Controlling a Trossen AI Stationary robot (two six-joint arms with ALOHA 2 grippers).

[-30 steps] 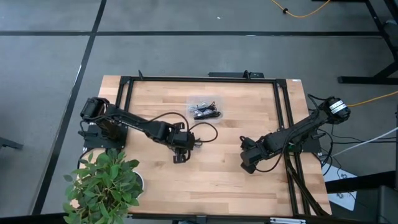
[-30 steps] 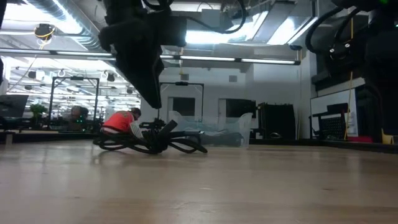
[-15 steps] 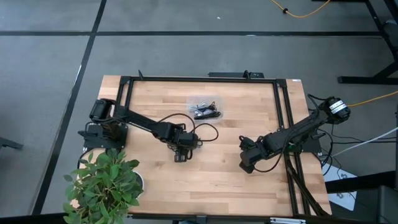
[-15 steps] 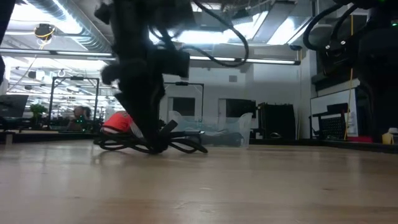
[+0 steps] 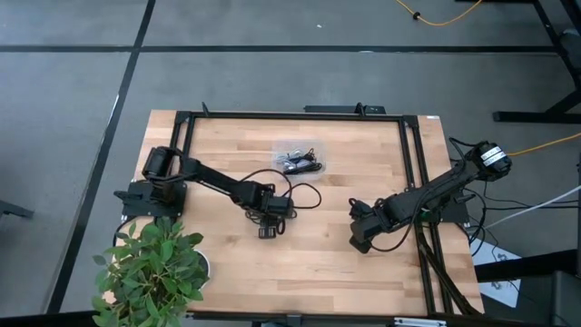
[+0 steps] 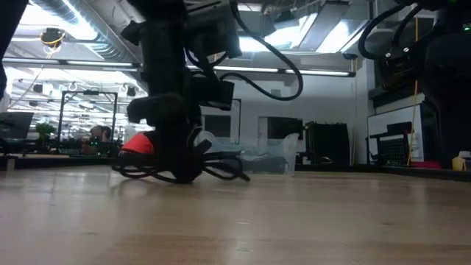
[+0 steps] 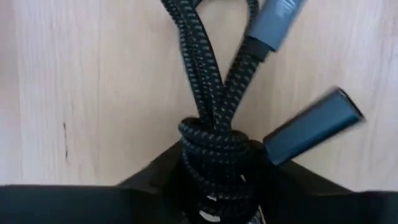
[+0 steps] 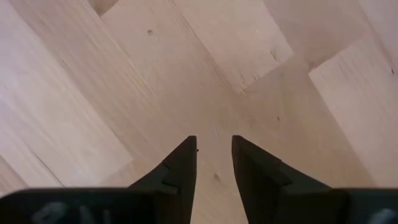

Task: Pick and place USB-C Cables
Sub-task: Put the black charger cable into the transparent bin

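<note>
High: left gripper (image 5: 267, 231) low at counter (image 5: 336, 254) centre on black cable (image 5: 304, 193); other cables (image 5: 300, 162) behind. Right gripper (image 5: 359, 243) idle right. Left wrist: fingers closing around braided coil (image 7: 214, 149). Right wrist: fingers (image 8: 184, 168) slightly apart, bare wood.

Left gripper (image 5: 267, 229) sits on a cable (image 5: 300, 193) mid-table (image 5: 318, 263); a cable pile (image 5: 300, 162) lies farther back, right gripper (image 5: 360, 242) to the right, plant (image 5: 150, 268) near left.
</note>
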